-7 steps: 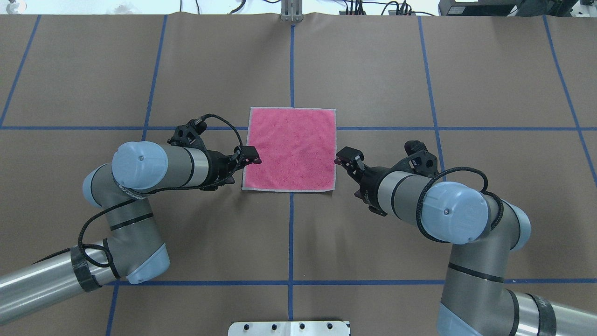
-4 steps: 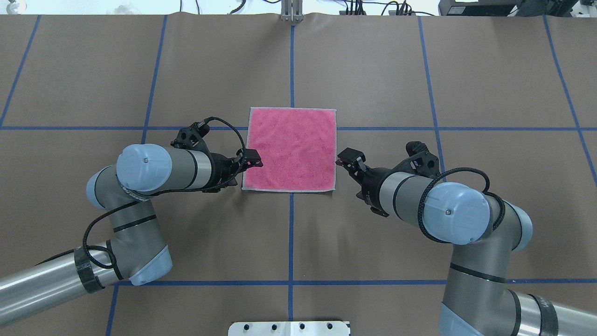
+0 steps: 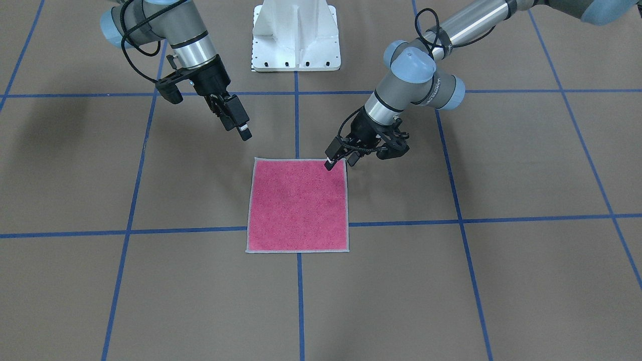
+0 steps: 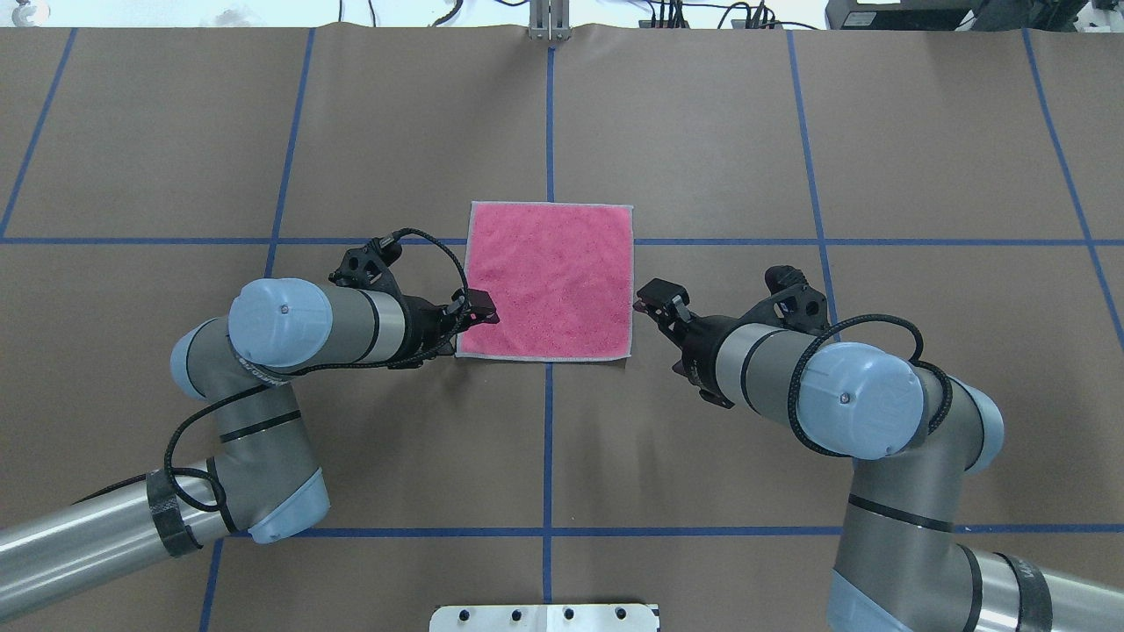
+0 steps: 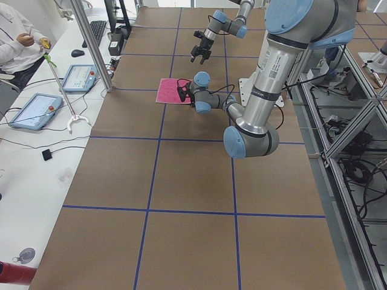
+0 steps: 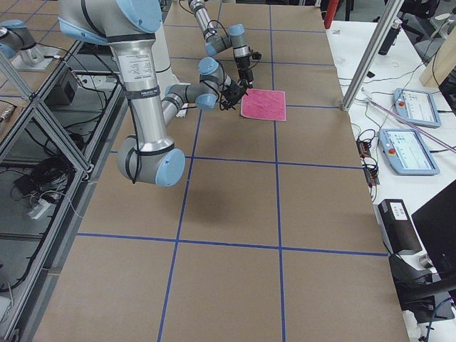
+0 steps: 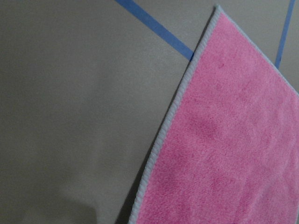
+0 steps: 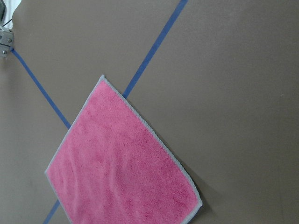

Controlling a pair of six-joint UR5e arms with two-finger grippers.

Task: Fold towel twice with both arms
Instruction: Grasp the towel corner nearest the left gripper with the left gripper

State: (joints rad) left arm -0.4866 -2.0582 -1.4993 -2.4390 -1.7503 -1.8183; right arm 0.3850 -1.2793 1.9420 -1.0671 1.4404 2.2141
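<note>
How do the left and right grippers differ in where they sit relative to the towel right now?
The left gripper is down low at the towel's robot-side corner, overlapping its edge; the right gripper is off the cloth. The right gripper hangs higher above the table than the left gripper. Both point inward at the flat towel.

We look over a brown paper-covered table (image 4: 702, 132) crossed by blue tape lines (image 4: 548, 439). Beside it — a white bench (image 5: 30, 175) carrying a flat tablet screen (image 5: 30, 110).

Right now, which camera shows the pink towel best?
Overhead exterior: the whole towel lies flat, seen square-on, all four corners visible. Front-facing shows it nearly as well; wrist cameras crop it; side views show it small.
</note>
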